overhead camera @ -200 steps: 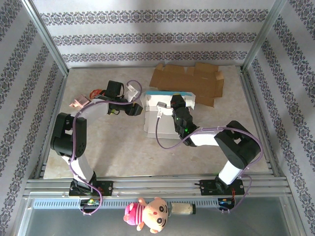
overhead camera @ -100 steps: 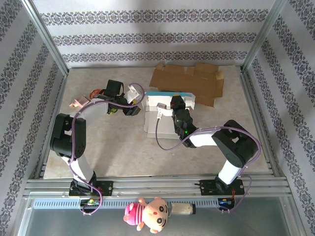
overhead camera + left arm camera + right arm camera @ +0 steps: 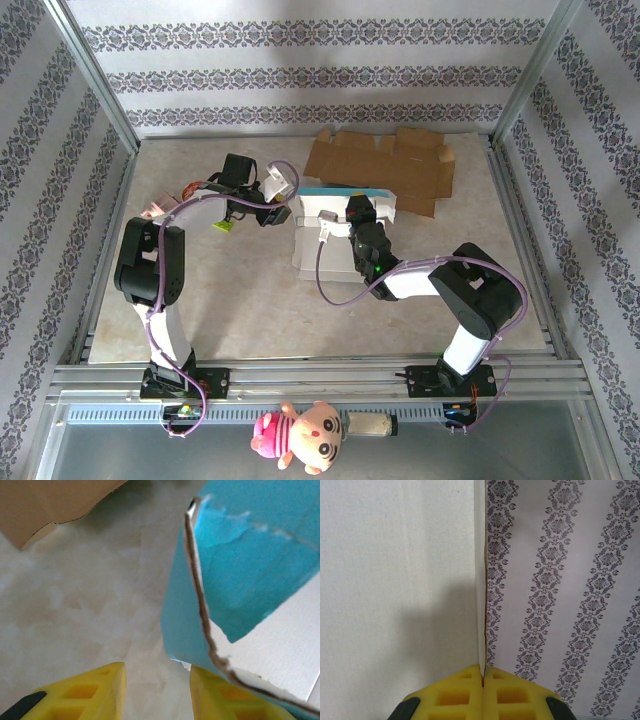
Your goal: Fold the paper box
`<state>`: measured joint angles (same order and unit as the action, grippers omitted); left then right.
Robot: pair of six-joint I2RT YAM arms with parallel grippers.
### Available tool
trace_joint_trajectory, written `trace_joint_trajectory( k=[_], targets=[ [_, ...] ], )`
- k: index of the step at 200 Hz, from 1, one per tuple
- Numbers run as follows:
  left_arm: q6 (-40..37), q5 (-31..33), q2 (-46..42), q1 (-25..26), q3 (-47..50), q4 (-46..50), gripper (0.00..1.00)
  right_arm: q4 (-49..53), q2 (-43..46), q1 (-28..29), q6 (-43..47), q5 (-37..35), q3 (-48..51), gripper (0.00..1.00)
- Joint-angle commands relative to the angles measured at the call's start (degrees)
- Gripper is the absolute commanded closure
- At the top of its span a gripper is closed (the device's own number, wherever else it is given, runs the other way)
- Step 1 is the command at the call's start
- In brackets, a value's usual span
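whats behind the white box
Flat brown cardboard lies behind the box, in front of the patterned wall. The box's raised back panel hides the cardboard's near edge, so I cannot tell whether the two touch.

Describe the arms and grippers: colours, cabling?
Left arm and right arm: black joint housings, white links, a purple cable looped along each. Left gripper and right gripper: yellow fingers with rectangular cut-outs, black behind them.
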<state>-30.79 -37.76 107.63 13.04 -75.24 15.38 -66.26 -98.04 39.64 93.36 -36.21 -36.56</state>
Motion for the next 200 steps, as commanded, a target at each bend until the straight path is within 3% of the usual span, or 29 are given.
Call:
trace_joint_trajectory(
  k=[1,76,143,200],
  targets=[
    [1.37,-3.54,1.21,0.56,-0.74,-1.26,0.63,-1.94,-0.48,0.12,-0.84,-0.97,-0.36,0.95],
    [9.95,-5.67,1.59,2.53,0.69,-8.95,0.68,-1.88,-1.54,0.54,-2.03,-1.46,-0.70,0.95],
    [16.75,5.65,3.69,3.14,-0.20,-10.05,0.64,-1.55,-2.24,1.21,-3.29,-2.44,0.43,0.95],
    [19.58,5.40,3.58,5.16,1.66,-18.02,0.57,1.99,-3.84,1.26,-8.51,-2.24,-0.43,0.94]
  ],
)
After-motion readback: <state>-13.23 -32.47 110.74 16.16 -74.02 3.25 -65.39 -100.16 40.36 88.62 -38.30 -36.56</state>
